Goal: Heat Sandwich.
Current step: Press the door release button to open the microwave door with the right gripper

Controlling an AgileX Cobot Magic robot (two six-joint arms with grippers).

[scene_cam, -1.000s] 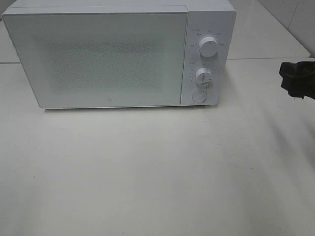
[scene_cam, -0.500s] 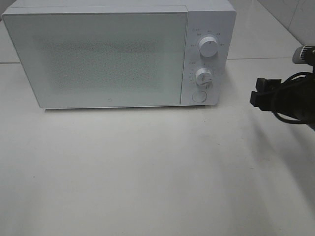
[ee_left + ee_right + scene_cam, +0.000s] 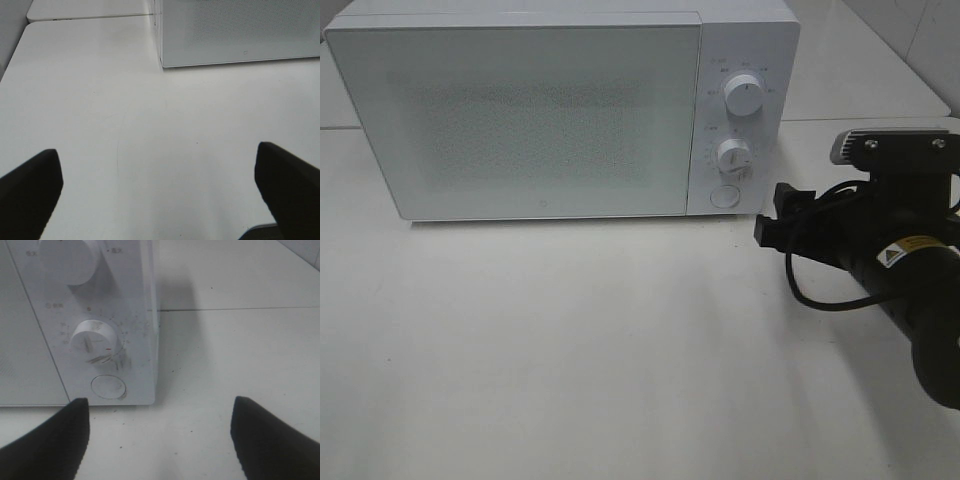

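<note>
No sandwich shows in any view. The white microwave [image 3: 520, 120] stands at the back of the table with its door closed. My right gripper [image 3: 767, 218] hangs open just right of the control panel, low, level with the round button [image 3: 723, 195]. In the right wrist view that gripper [image 3: 160, 440] holds nothing, and the lower dial [image 3: 94, 337] and round button [image 3: 108, 387] lie ahead and to one side of it. My left gripper [image 3: 160, 190] is open over bare table, with the microwave's door-side corner [image 3: 162, 60] ahead; the exterior high view does not show it.
Two dials [image 3: 743, 97] [image 3: 732, 155] sit above the button on the panel. The white table [image 3: 570, 340] stretches in front of the microwave. A seam between table sections [image 3: 240, 309] runs behind the microwave's right side. The right arm's black body and cable [image 3: 910, 290] fill the right edge.
The right arm has come in from the right edge toward the microwave's control panel, its gripper staying open. The microwave has not moved.
</note>
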